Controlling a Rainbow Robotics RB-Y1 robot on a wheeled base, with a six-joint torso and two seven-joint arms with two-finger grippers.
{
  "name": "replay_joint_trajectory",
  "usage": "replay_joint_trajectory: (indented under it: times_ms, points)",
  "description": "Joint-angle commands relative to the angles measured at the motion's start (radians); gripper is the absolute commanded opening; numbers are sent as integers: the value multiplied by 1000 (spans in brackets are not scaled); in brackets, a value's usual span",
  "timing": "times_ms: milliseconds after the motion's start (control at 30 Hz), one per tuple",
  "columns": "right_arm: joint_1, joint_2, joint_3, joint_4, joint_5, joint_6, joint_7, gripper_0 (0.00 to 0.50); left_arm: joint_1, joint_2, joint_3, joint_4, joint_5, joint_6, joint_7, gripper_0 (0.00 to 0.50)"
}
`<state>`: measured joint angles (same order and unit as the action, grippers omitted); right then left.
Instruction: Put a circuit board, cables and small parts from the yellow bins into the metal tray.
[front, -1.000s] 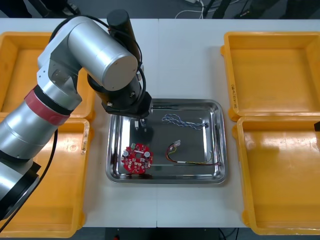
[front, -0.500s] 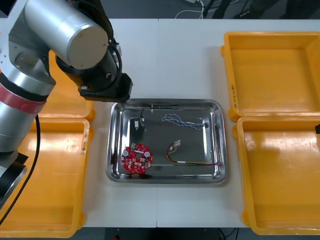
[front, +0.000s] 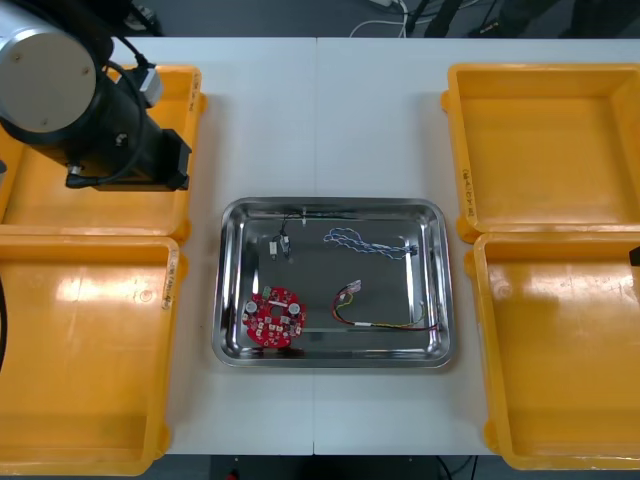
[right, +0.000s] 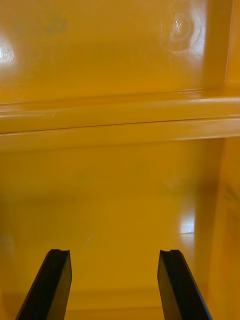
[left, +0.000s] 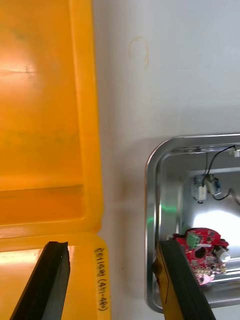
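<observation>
One more small part with black wires lies delivered in the shiny rectangular metal tray (front: 330, 358); the black-fingered left gripper (left: 111, 245), spread and empty, is now withdrawn to the tray's left.

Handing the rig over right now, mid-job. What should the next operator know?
Left tool: open, empty, near the table strip between the left yellow bins and the metal tray.
Right tool: open, empty, over one of the right yellow bins.
In the tray: red circuit board, blue and white cable, red and yellow cable, small part with black wires.
Done: board, cables, one part in. Left: likely little; visible bin floors look bare, the left arm hiding part of one.
</observation>
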<state>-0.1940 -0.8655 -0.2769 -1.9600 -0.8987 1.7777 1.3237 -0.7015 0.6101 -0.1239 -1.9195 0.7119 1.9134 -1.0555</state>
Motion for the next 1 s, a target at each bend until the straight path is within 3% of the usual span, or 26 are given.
replay_joint_trajectory:
  times_ms: [33,567,1000]
  points:
    - [-44,-10,8,-3,27,-3,-38,500,83,74,92,-78,29,6,-81,500]
    - [-81,19,22,38,11,-3,-28,500,327,132,303,-125,70,6,-218,500]
    - [-76,28,22,39,14,2,-28,500,465,140,432,-168,83,6,-324,500]
